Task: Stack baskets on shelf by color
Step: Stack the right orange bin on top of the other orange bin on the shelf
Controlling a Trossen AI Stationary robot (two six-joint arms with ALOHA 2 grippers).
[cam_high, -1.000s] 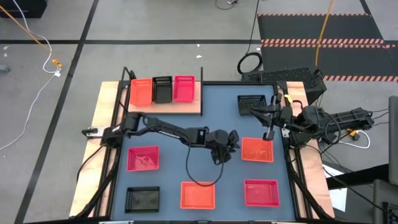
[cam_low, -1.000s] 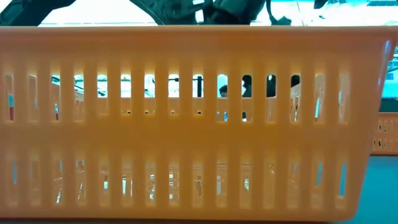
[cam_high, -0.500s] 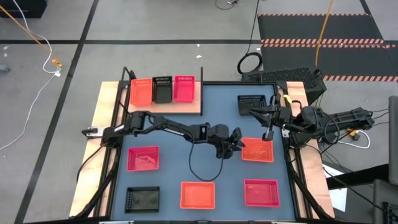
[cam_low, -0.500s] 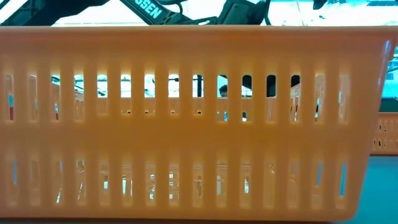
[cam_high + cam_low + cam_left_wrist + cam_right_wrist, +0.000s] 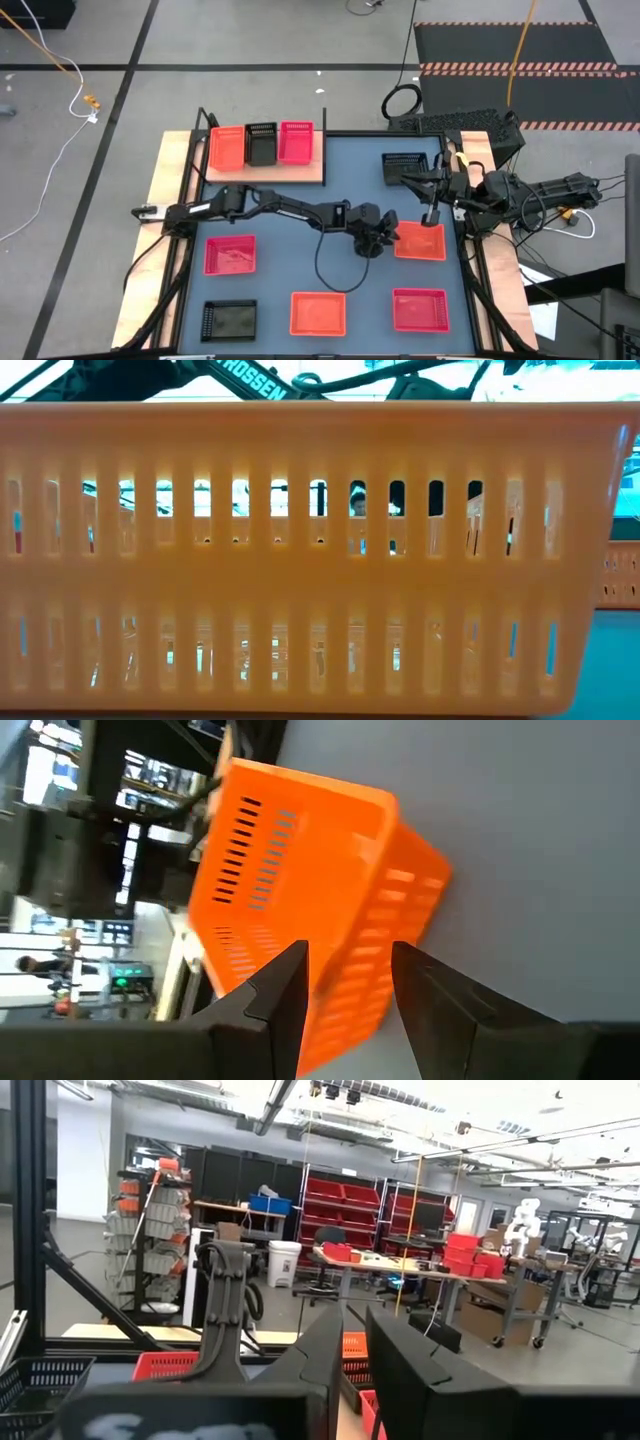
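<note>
Left claw open around orange basket wall, right claw narrow, arm lettered "TROSSEN"

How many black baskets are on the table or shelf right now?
3: a black basket mid-shelf, another at the table's far right, a third at its near-left corner. Stacked ones may be hidden.

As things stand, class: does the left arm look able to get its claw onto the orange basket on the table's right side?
Probably yes. The left claw is open at the orange basket, its near wall just beyond the fingertips, with nothing between.
</note>
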